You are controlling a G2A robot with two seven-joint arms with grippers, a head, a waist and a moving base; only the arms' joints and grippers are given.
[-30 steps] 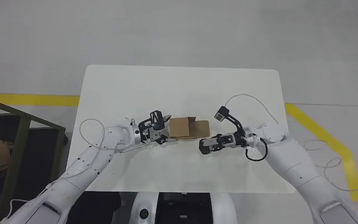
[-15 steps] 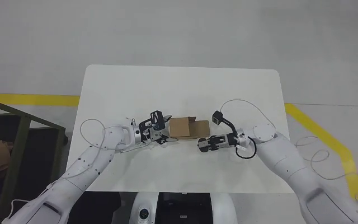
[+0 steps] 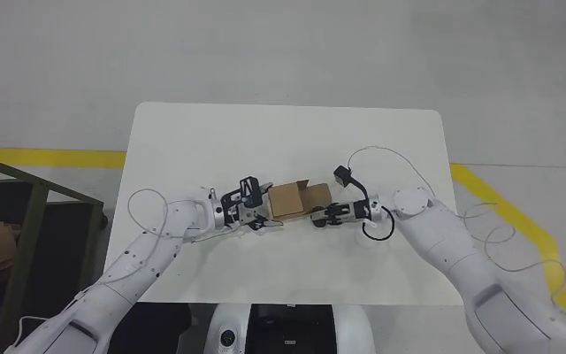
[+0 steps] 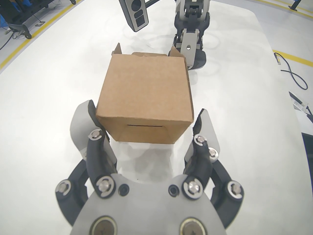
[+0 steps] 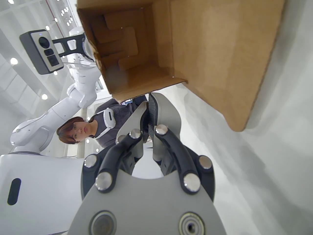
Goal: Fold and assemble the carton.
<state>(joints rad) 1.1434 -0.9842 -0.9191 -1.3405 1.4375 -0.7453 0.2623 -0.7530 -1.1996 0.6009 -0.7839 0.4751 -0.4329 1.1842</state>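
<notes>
- Position: the brown cardboard carton lies on its side at the middle of the white counter, between the two arms. Its closed base faces the left arm and its open mouth faces the right.
- The left claw is spread wide and straddles the base end. One finger appears to touch a corner; the other sits just beside the wall. Nothing is gripped.
- The right claw has its fingers pressed together with nothing between them. The tips are at the rim of the mouth, beside a small side flap.
- The long lid flap extends unfolded from the mouth toward the right arm.
- Judgement: the step in hand is tucking the side flaps. The left claw should brace the base squarely while the right pushes the flap inward at its crease — slowly, side flaps before lid.
- Risk: the carton looks light, so an unbraced push could make it skid or twist.
</notes>
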